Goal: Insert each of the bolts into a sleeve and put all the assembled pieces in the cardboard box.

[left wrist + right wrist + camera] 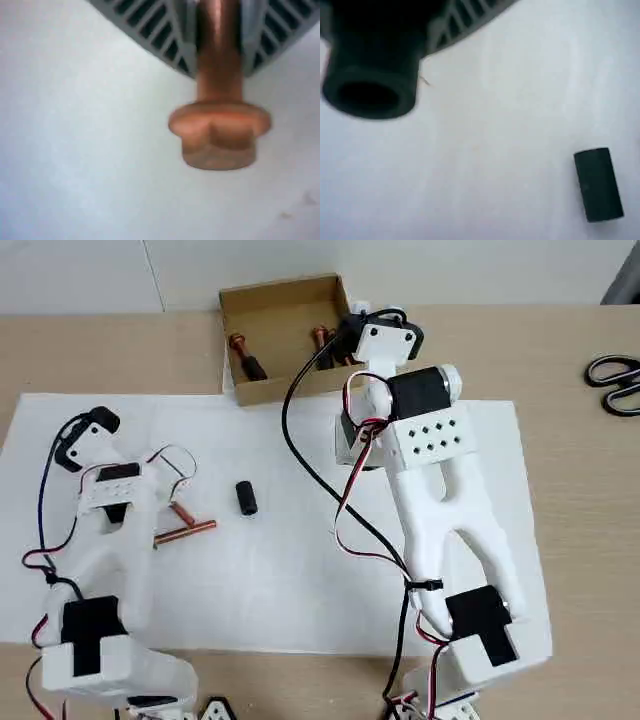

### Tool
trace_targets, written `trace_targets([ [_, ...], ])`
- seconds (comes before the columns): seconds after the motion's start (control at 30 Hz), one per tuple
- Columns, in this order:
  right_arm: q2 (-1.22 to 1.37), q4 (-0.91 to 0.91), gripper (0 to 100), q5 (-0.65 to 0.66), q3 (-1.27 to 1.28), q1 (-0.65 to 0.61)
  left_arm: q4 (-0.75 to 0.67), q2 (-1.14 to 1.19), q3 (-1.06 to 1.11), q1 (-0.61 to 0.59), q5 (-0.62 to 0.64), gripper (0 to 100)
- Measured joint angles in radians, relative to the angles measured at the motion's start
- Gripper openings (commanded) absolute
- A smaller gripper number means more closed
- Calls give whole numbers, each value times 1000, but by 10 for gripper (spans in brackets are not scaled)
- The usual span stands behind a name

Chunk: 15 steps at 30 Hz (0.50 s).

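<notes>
A white paper sheet covers a wooden table. The left gripper clamps a copper flanged bolt by its shank, over the paper. A loose black cylindrical sleeve lies mid-sheet. The right gripper grasps a second black sleeve, bore exposed, probably for mating.

Copper bolt, black sleeve, brown cardboard box, white sheet, tan wooden table
</notes>
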Motion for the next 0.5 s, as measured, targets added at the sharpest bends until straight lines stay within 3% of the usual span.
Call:
trace_targets([
  [0.5,0,0,4,0,0,0,356,6,-336,5,0,6],
])
